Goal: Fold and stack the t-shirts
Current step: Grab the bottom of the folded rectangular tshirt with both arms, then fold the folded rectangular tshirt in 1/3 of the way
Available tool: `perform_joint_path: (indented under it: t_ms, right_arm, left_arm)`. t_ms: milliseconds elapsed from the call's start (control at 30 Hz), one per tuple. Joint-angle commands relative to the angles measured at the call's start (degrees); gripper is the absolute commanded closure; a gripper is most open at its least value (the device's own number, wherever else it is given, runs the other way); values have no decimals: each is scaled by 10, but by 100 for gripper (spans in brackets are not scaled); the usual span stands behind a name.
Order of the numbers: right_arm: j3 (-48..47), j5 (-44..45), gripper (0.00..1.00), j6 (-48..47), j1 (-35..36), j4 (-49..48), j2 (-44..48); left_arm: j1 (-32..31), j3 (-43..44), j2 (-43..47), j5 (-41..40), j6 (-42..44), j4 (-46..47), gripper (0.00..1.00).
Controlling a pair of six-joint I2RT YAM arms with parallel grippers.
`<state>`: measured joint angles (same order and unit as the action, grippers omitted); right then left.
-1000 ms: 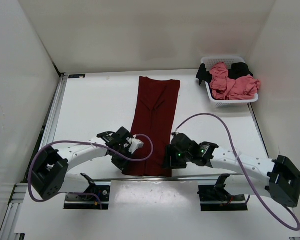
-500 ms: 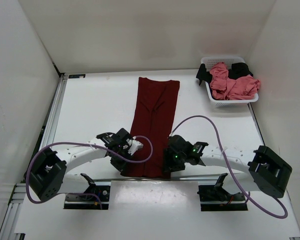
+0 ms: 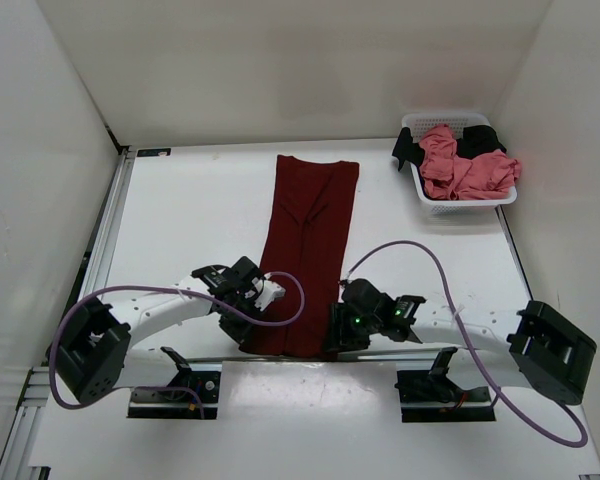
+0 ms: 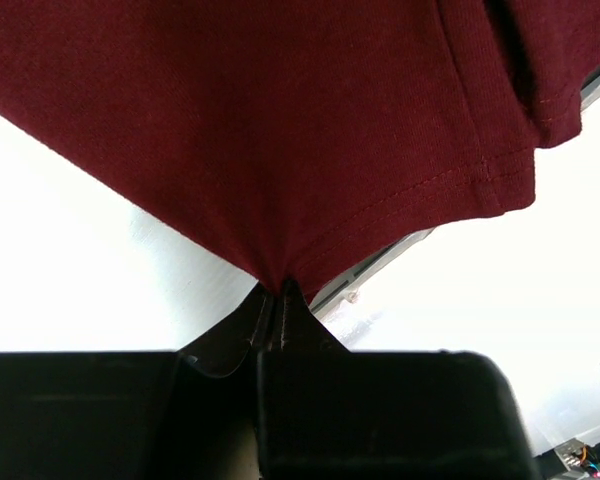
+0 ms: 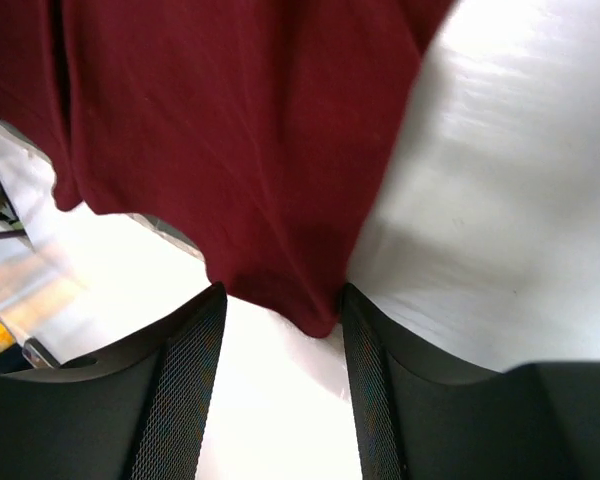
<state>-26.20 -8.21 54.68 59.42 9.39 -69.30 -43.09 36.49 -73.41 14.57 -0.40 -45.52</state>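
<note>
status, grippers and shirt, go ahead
Left gripper shut on maroon shirt near corner. Right gripper open, straddling the other corner. Pink shirt and black shirt in basket, out of the way.

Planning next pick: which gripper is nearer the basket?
Right. The right gripper is at the shirt's near right corner, on the basket's side; the left gripper pinches its near left corner, farther off.

The overhead camera looked down from above and behind the arm bases, facing away from them and taking in the whole table [image 3: 190, 220]. Both wrist cameras sat close above the tabletop, each peering forward past its own fingertips: the left gripper [image 4: 280, 292] pinched together, the right gripper [image 5: 282, 300] spread. All three views shared the near hem of the maroon t-shirt [image 3: 310, 230].
</note>
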Motion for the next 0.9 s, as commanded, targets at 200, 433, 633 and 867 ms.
perform_joint_path:
  t_ms: [200, 433, 633, 867]
  right_arm:
    - [8, 12, 62, 3, 3, 8, -13]
    - [-27, 19, 93, 8, 3, 18, 6]
    - [-149, 43, 97, -19, -2, 125, 10]
    - [-255, 24, 100, -72, -133, 161, -17]
  left_arm:
    - [-4, 17, 18, -1, 4, -8, 90]
    - [-4, 52, 18, -6, 4, -35, 90]
    - [29, 156, -22, -33, 4, -95, 90]
    - [127, 305, -127, -59, 4, -135, 90]
